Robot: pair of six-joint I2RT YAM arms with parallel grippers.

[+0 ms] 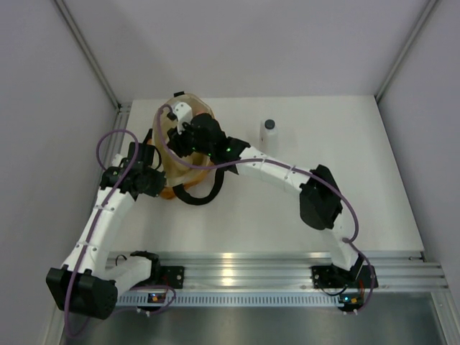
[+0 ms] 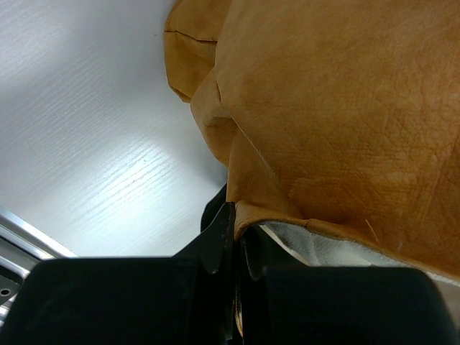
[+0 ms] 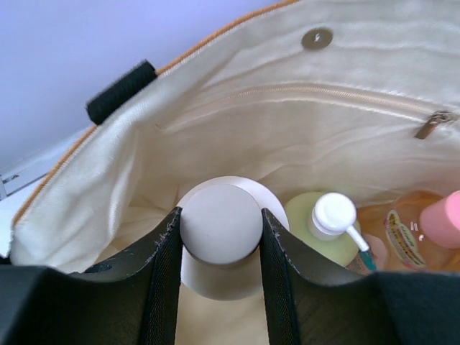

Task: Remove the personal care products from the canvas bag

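Observation:
The mustard-tan canvas bag (image 1: 162, 141) stands at the back left of the table, mouth open. My left gripper (image 1: 155, 178) is shut on the bag's rim (image 2: 273, 214), tan outside and cream lining pinched between its jaws. My right gripper (image 3: 221, 215) is inside the bag (image 3: 251, 129), shut on the grey cap of a cream bottle (image 3: 219, 277). Beside it in the bag stand the pale yellow-green bottle (image 3: 316, 241) with its white pump and the orange-pink bottle (image 3: 402, 241) with a pink cap. A white bottle with a dark cap (image 1: 268, 133) stands on the table right of the bag.
The bag's black strap handles (image 1: 198, 194) loop onto the table in front of it; one strap end shows at the rim (image 3: 122, 90). A zip pocket and a snap are on the inner lining. Grey walls close the table at back and sides.

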